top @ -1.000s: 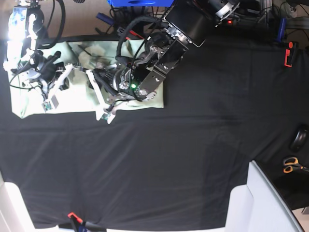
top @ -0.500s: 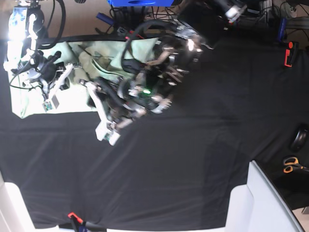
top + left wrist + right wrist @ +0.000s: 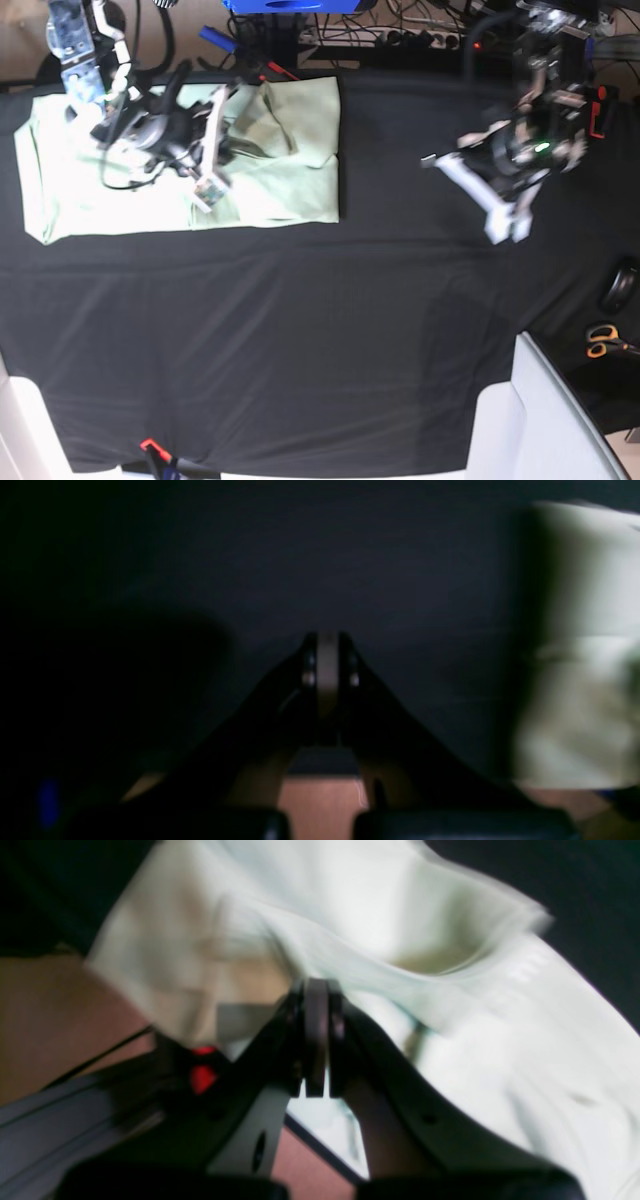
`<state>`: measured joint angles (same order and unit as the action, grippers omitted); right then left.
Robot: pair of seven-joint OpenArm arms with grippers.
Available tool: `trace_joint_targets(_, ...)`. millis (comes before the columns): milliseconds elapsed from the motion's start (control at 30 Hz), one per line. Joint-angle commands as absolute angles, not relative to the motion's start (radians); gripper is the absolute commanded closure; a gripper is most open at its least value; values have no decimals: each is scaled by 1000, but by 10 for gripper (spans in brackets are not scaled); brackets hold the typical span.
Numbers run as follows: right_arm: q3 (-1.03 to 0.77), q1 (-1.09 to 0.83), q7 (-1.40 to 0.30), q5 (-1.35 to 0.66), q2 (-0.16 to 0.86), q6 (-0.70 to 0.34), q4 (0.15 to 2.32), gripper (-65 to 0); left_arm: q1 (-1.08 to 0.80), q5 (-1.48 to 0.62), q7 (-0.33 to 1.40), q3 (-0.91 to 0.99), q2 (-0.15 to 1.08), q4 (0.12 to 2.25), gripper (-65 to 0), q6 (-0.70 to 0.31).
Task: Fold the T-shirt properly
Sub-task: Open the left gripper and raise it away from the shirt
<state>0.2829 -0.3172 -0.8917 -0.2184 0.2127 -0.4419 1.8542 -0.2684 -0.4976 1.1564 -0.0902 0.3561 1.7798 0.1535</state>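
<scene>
**Shirt at the far left corner, both grippers closed**

Black cloth [image 3: 330,330] covers your worktop, and the T-shirt [image 3: 290,190] lies flat at its far left corner. Your right gripper [image 3: 316,1040] sits over the shirt, jaws pressed together with nothing visibly pinched between them. Your left gripper [image 3: 327,672] hangs near the far right edge, well apart from the shirt, jaws closed and empty. Scissors [image 3: 603,341] lie at the right edge.

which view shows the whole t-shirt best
The base view: the mint-green T-shirt lies spread at the table's top left, outline nearly complete. The right wrist view shows only blurred folds close up; the left wrist view catches just a blurred edge at its right.
</scene>
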Motion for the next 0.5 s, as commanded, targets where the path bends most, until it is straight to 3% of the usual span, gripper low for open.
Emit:
trace_joint_targets(0, 308, -302, -875, -226, 214, -420, 1871, 0, -283, -499, 1147, -51, 378, 1799, 0, 148)
trace_joint_targets(300, 599, -200, -875, -226, 277, -117, 1871, -15, -423, -499, 1147, 160, 446, 1773, 0, 148)
trace_joint_targets(367, 647, -180, -875, -226, 289, -50, 1871, -67, -440, -499, 1147, 170, 463, 1741, 0, 148)
trace_joint_targets(467, 713, -150, -875, -226, 317, 5, 1870, -194, -461, -499, 1147, 170, 479, 1689, 0, 148)
